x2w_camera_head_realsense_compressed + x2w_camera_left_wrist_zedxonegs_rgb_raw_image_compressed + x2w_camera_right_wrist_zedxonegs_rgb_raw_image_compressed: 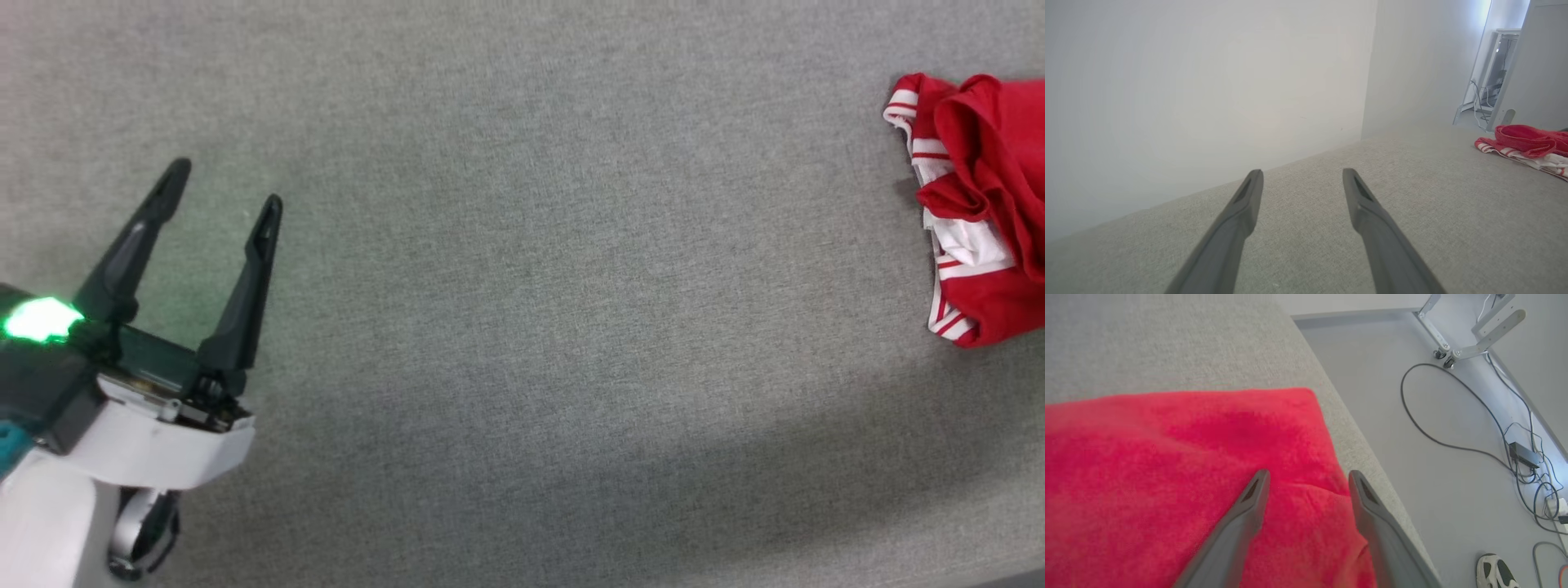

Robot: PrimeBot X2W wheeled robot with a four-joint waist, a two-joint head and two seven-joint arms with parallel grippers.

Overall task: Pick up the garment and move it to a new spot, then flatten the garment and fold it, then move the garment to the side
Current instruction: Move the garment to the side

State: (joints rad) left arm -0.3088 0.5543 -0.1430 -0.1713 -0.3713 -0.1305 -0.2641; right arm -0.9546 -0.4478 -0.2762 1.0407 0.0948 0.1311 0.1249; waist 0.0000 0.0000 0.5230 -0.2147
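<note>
Bunched shirt (980, 163) at far R edge, long way front-to-back.
L claw (227, 186) spread, empty, well apart; R claw (1308, 475) spread too, just over it.

The garment (980, 212) lies on the surface (531, 327) at far right, well apart from the left end effector (226, 186).

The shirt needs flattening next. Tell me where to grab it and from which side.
Grip the striped trim at the shirt's upper-left corner in the head view, I'd say, coming from the grey surface on its left. The shirt lies bunched; that trimmed edge sticks out free, while the red folds behind are piled together.
</note>
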